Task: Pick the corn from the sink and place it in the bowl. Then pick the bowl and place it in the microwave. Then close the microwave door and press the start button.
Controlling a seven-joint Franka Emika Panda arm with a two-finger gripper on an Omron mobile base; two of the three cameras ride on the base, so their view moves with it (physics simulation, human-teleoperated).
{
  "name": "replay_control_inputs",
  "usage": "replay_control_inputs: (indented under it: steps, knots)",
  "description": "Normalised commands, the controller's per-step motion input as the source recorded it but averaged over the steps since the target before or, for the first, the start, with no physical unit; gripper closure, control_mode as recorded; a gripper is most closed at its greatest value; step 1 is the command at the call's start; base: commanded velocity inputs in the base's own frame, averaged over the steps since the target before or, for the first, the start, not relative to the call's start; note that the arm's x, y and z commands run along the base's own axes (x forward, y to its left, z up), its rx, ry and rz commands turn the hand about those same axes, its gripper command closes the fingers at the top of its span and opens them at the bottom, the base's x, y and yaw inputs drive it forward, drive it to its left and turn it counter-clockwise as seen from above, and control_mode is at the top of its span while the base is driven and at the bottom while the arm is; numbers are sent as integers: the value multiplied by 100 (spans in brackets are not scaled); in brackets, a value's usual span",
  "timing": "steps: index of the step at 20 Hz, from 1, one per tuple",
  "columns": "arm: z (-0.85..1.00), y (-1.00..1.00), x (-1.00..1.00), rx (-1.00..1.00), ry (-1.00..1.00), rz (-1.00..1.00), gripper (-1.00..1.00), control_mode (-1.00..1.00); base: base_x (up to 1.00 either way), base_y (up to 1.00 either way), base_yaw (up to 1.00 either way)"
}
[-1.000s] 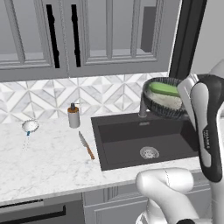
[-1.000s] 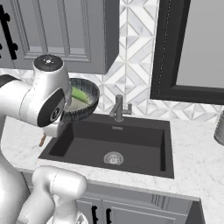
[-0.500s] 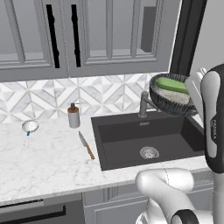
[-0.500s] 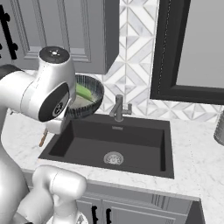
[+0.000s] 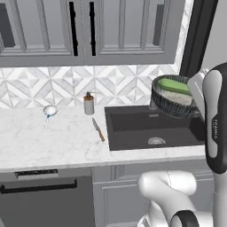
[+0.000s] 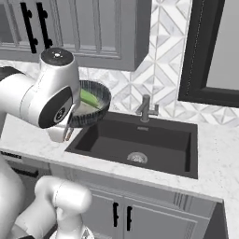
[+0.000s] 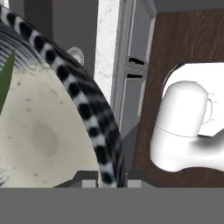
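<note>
The bowl (image 5: 174,96), with the corn (image 5: 173,85) lying in it, is held tilted above the sink (image 6: 140,142) by its rim, which is clamped between the gripper (image 7: 110,180) fingers, its hollow lying to one side of them.

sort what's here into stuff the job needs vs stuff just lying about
Job: bowl lifted above the sink, tilted, its rim between the gripper's fingers; corn inside the bowl.

Lying about: knife, soap bottle and small strainer on the counter; faucet.
</note>
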Motion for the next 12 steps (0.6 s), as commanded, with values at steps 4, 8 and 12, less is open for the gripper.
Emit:
replay_control_inputs:
  steps: [4, 8, 12]
  knots:
    - [0, 0, 0, 0, 0, 0, 100, 100, -7, 4, -59]
    - [0, 0, 0, 0, 0, 0, 100, 100, 0, 0, -100]
    - [0, 0, 0, 0, 0, 0, 100, 100, 0, 0, -100]
